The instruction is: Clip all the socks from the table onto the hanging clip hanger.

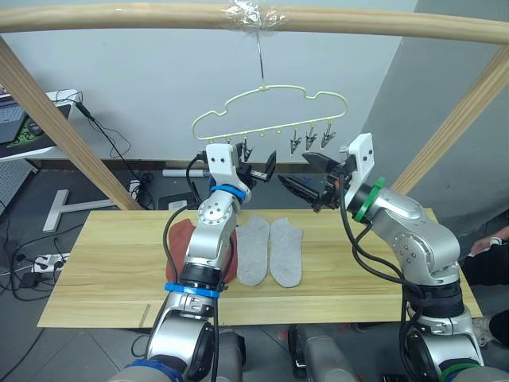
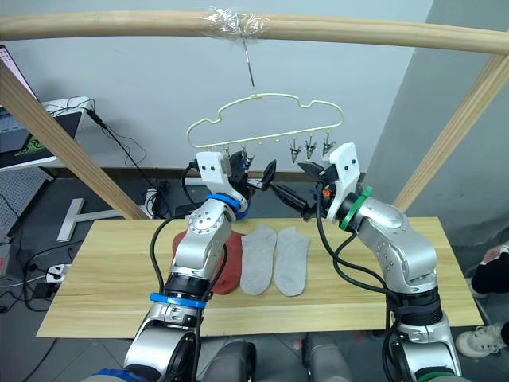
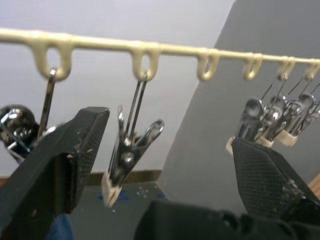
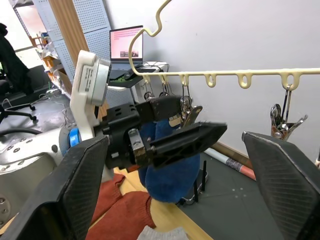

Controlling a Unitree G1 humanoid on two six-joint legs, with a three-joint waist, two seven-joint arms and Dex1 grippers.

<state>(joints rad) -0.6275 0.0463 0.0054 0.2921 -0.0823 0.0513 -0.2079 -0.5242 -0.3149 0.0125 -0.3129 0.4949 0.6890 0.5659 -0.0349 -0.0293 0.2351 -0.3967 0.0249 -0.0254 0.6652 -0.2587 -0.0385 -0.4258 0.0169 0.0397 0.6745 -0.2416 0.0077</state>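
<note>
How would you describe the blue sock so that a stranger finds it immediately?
Start at the pale-yellow clip hanger hung from the wooden pole. Under its lower bar, near its left end, hangs the blue sock. The other socks in view lie on the table, rust-red or grey.

Both arms are raised, elbows bent. The left black two-fingered gripper (image 1: 258, 170) and the right black two-fingered gripper (image 1: 308, 177) are spread wide, facing each other.

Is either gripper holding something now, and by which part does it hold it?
Nothing is held. The left gripper is open around a metal clip on the hanger, and the right gripper is open and empty.
</note>
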